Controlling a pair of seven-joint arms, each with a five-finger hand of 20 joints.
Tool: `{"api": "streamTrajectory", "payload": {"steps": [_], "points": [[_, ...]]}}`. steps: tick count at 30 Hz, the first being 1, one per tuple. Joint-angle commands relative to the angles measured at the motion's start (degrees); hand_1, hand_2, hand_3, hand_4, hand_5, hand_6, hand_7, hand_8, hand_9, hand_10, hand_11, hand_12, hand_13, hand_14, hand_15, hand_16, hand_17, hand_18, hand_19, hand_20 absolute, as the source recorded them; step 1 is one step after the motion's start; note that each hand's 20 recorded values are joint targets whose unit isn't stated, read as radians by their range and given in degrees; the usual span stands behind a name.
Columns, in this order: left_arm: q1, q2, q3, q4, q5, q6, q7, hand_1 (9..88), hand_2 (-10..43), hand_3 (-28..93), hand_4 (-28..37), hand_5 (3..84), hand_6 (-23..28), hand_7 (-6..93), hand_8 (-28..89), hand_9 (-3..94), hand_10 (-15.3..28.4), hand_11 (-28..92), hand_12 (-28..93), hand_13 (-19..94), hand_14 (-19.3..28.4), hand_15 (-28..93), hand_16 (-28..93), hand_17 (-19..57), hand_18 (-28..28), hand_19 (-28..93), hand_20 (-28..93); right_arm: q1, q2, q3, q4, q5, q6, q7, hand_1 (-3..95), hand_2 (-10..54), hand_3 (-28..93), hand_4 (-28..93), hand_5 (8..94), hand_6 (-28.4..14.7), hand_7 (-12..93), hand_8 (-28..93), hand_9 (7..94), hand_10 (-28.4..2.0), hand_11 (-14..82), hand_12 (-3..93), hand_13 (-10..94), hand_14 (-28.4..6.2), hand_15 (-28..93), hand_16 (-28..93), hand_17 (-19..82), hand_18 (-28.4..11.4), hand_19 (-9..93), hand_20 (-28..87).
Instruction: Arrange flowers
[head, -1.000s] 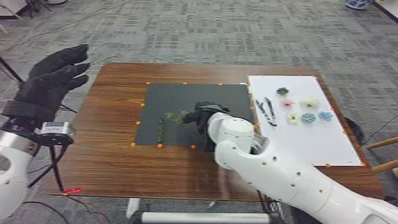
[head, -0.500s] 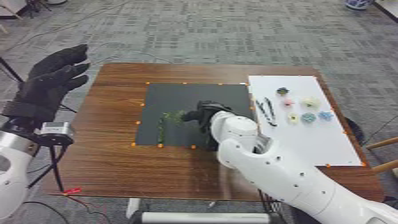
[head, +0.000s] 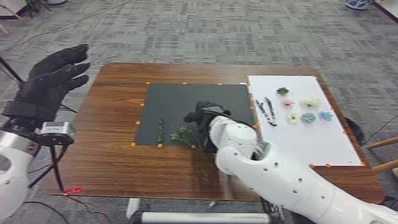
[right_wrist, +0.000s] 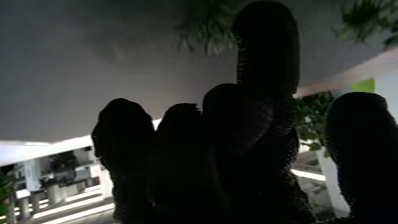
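Note:
In the head view my right hand (head: 206, 119) is over the black mat (head: 191, 97), starting to open beside a leafy green sprig (head: 184, 135), whose leaves spread just left of and below it. A thin green stem (head: 161, 132) lies on the mat's left part. On the white sheet (head: 311, 142) are small flower heads: pink (head: 288, 102), cream (head: 311, 102), yellow (head: 293, 118) and blue (head: 325, 116). My left hand (head: 55, 75) is raised off the table's left side, open. In the right wrist view, green leaves (right_wrist: 313, 112) show between the thumb and dark fingers of my right hand (right_wrist: 240, 165).
Dark narrow pieces (head: 266, 111) lie on the white sheet's left part, with a dark flower head (head: 282, 91) and a teal one (head: 308, 118) nearby. Orange markers line the mat's edges. Brown wooden table (head: 111, 165) surrounds both mats.
The leafy sprig has swung down toward the mat's near edge, while my right hand has shifted only slightly. My left hand has stayed still.

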Motion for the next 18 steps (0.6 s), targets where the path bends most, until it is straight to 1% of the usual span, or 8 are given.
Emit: {"api": "streamTrajectory", "payload": {"steps": [1,2,3,5,7,9,13,18], "points": [[1.0,-1.02,-1.18,-0.81,-0.26,0.51,0.33,26.2,-6.2,71,-26.8,22.8,2.0,20.5,-10,14.5,8.9,20,19,5,11.6,38,-5,-11.4,17.5,39,8,-2.4,14.0,3.4,-11.4,-4.2,7.4,-9.7,16.6,13.6,88,-18,72.3,-1.7,40,-5,74.8,-12.8,57.1,47.9,73,-10.3,82,40,38,-24.2,93,50],[1.2,-1.09,-1.36,-0.91,-0.22,0.58,0.47,26.3,-6.2,71,-26.8,22.8,2.0,20.5,-10,14.5,8.9,20,19,5,11.6,38,-5,-11.4,17.5,39,8,-3.0,16.1,3.8,-12.4,-4.5,9.9,-11.9,18.4,13.7,89,-17,69.2,-1.9,38,7,72.9,-13.4,57.1,47.7,72,-10.3,82,40,36,-23.9,92,49],[1.3,-1.13,-1.47,-0.94,-0.26,0.51,0.45,26.2,-6.2,71,-26.7,22.8,2.0,20.5,-10,14.5,8.9,20,19,5,11.6,38,-5,-11.4,17.5,39,8,-4.8,18.0,5.7,-13.2,-3.5,11.5,-17.0,21.1,13.6,92,-13,65.9,-2.2,39,13,71.1,-13.2,52.5,55.7,70,-10.4,82,39,35,-23.5,91,49],[1.5,-1.13,-1.66,-0.98,-0.24,0.59,0.53,26.3,-6.0,71,-26.6,22.8,2.1,20.5,-10,14.5,8.9,20,19,5,11.7,38,-5,-11.4,17.5,39,8,-9.1,20.7,10.9,-14.4,2.1,12.5,-28.0,26.6,14.3,93,-6,61.8,-2.3,41,14,70.3,-12.0,44.1,66.8,68,-10.0,81,42,33,-22.1,89,50],[2.0,-1.29,-2.1,-1.18,-0.43,0.61,0.63,26.3,-5.9,71,-26.5,22.8,2.1,20.4,-10,14.5,9.0,20,19,5,11.7,37,-5,-11.4,17.6,39,8,-14.4,21.6,17.7,-14.4,5.5,7.6,-41.3,27.5,16.7,93,-3,60.5,-2.1,42,12,69.1,-11.8,43.4,68.9,66,-10.2,79,45,31,-21.4,87,51],[2.1,-1.25,-2.19,-1.23,-0.36,0.78,0.68,26.3,-5.9,71,-26.5,22.8,2.1,20.4,-10,14.5,9.0,20,19,5,11.8,38,-5,-11.5,17.6,39,8,-16.7,22.5,19.8,-14.2,5.5,4.6,-47.9,28.4,19.0,93,-6,58.8,-1.4,39,6,66.6,-12.1,43.0,68.4,63,-10.1,78,46,29,-20.7,85,52],[1.7,-1.21,-1.95,-1.22,-0.32,0.75,0.86,26.3,-5.9,71,-26.4,22.8,2.1,20.3,-10,14.5,9.1,20,19,5,12.0,38,-5,-11.4,17.6,39,8,-16.0,23.4,18.6,-12.4,4.4,-2.6,-54.1,30.4,18.3,93,-11,52.7,0.4,38,-13,62.0,-11.9,44.0,66.5,59,-9.9,77,47,28,-19.9,82,52],[0.9,-0.81,-1.38,-1.0,-0.31,0.44,0.95,26.2,-5.9,71,-26.2,22.7,2.1,20.2,-10,14.5,9.0,20,19,5,12.0,38,-5,-11.5,17.6,39,8,-15.5,25.4,16.2,-11.1,1.3,-6.5,-56.6,31.3,17.5,93,-12,46.1,1.1,34,-17,56.5,-12.5,45.0,64.9,54,-10.6,76,47,26,-19.7,80,52]]}}
